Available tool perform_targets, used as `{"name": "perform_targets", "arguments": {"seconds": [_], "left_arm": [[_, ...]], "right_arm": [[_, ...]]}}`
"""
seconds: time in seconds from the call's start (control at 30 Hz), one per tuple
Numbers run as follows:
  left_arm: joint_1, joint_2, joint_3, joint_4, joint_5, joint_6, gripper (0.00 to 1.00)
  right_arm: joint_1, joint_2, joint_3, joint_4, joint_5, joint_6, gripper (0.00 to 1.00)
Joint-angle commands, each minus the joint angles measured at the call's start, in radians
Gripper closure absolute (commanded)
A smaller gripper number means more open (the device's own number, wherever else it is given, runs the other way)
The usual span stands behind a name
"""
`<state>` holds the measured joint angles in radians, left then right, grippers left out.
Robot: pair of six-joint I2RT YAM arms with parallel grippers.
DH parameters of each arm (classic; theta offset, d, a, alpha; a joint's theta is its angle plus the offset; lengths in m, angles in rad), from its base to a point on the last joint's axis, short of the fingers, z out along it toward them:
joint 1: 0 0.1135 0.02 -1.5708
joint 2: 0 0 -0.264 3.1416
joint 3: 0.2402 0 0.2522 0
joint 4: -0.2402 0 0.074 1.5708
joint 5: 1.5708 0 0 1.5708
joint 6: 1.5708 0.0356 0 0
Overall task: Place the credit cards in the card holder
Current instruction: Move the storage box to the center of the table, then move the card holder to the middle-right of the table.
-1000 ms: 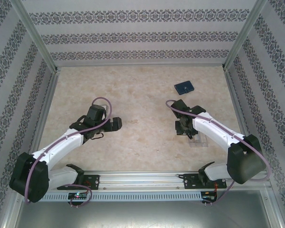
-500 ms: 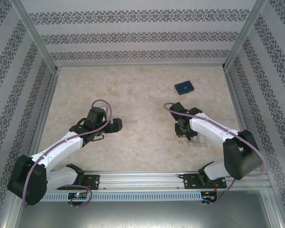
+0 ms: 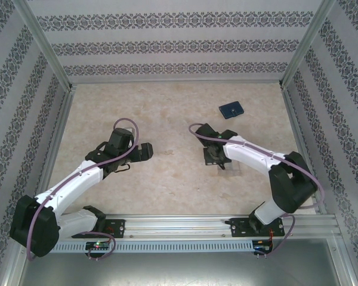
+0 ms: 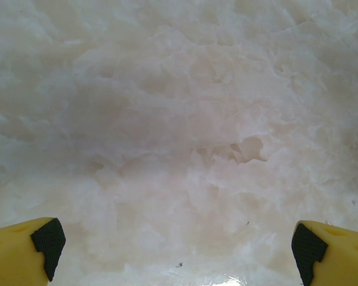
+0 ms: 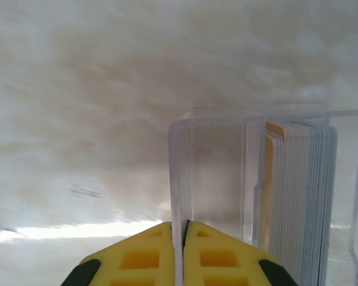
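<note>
The credit cards (image 5: pixel 301 196) stand on edge, packed tightly in a clear stand (image 5: pixel 218 155) in the right half of the desk (image 3: pixel 167 107), nearer its front edge than its back. The card holder (image 3: pixel 231 109) lies flat and well apart from them, toward the far right corner.

My right end effector (image 5: pixel 182 229) is closed, with its seam lined up on the stand's left wall rather than on the stack. That wall is pinched there. My left end effector (image 4: pixel 176 247) is spread wide over bare desk left of centre, holding nothing.

I judge the cards to be light, stiff and slick. With so little gap between them, one finger will have to wedge in at the exposed upper edge and pinch a single card across its faces. The stand looks light enough to skid or tip if I pull sideways.

The holder looks soft and light, so it will likely slide on this smooth top. I would pin it near the edge with the left side.
</note>
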<state>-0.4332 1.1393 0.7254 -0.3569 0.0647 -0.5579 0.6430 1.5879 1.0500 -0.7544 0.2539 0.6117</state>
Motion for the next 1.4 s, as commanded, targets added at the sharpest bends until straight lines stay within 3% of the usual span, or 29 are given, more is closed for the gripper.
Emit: {"name": "perform_targets", "arguments": {"seconds": [0.0,0.3,0.43,0.7,0.8,0.87,1.1,1.23,1.37], "left_arm": [[-0.013,-0.008,0.044,-0.092,-0.019,-0.026,0.01],[-0.013,-0.042,0.053,-0.164,-0.033,-0.028,0.01],[-0.009,-0.052,0.039,-0.157,-0.014,-0.028,0.01],[-0.01,-0.013,0.025,-0.066,0.157,-0.022,0.01],[-0.012,0.0,0.02,-0.021,0.175,-0.033,0.01],[-0.012,0.009,0.017,0.017,0.191,-0.036,0.01],[-0.019,0.03,0.005,0.072,0.212,-0.065,0.01],[-0.021,0.015,0.027,-0.013,0.178,-0.063,0.0],[-0.022,-0.038,0.042,-0.117,0.127,-0.041,0.01]], "right_arm": [[0.064,0.096,0.114,0.095,-0.019,0.099,0.9],[0.167,0.329,0.391,0.138,-0.029,0.23,0.83],[0.168,0.354,0.44,0.165,-0.079,0.225,0.63],[0.138,0.182,0.34,0.173,-0.126,0.137,0.51],[0.104,0.069,0.251,0.182,-0.068,0.104,0.49],[0.051,0.006,0.184,0.2,-0.014,0.082,0.49],[-0.243,0.009,0.143,0.279,-0.078,0.013,0.49],[-0.403,0.149,0.282,0.28,-0.067,-0.06,0.51],[-0.49,0.375,0.538,0.182,-0.035,-0.268,0.54]]}}
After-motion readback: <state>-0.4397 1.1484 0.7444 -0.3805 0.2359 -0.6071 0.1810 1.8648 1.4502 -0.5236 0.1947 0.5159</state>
